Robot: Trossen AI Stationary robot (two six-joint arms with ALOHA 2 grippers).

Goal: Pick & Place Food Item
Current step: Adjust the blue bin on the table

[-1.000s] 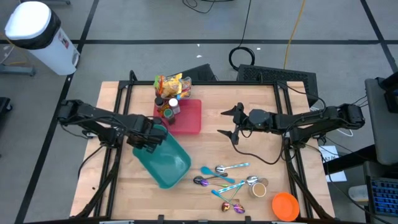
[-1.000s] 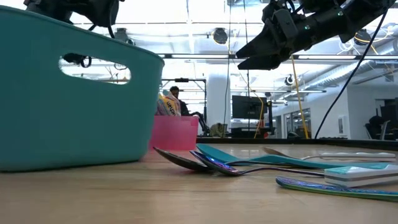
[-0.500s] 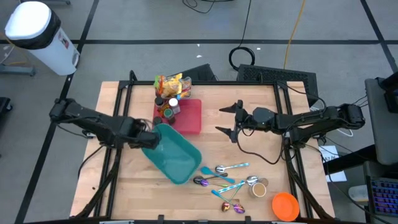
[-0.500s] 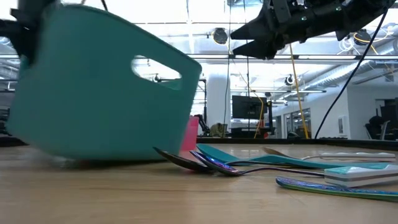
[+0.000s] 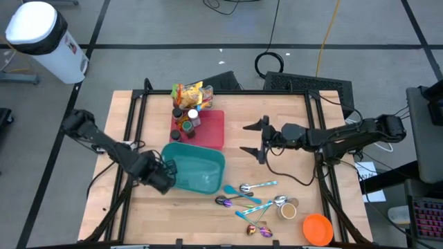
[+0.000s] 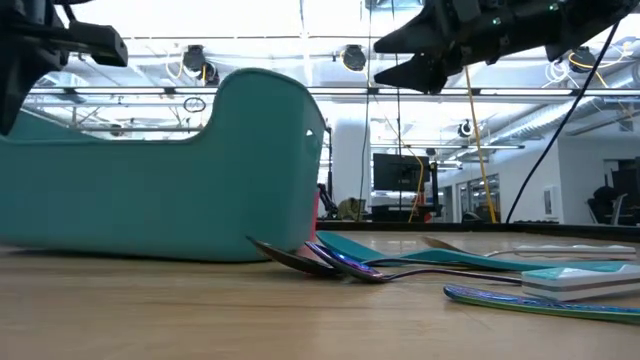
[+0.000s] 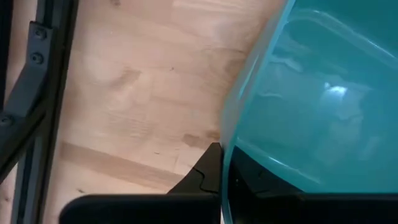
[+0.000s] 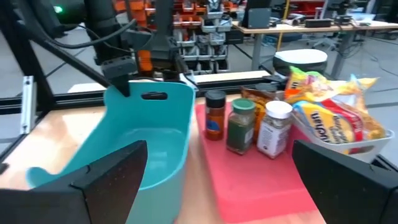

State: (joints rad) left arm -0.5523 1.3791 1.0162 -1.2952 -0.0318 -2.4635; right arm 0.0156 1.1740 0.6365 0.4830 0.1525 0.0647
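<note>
The wooden table is occupied by a teal basket, which is gripped at its rim by the left gripper, its fingers closed tight on the basket's wall. The basket is set upright just in front of a pink tray, on which 4 spice jars are stood beside the gripper's basket. A white bowl of snack packets is placed at the tray's far end from the basket. The right gripper is held in the air beside the tray, fingers spread fully apart, with nothing between them. Several spoons are scattered near the basket's other side, with an orange bowl farther off.
</note>
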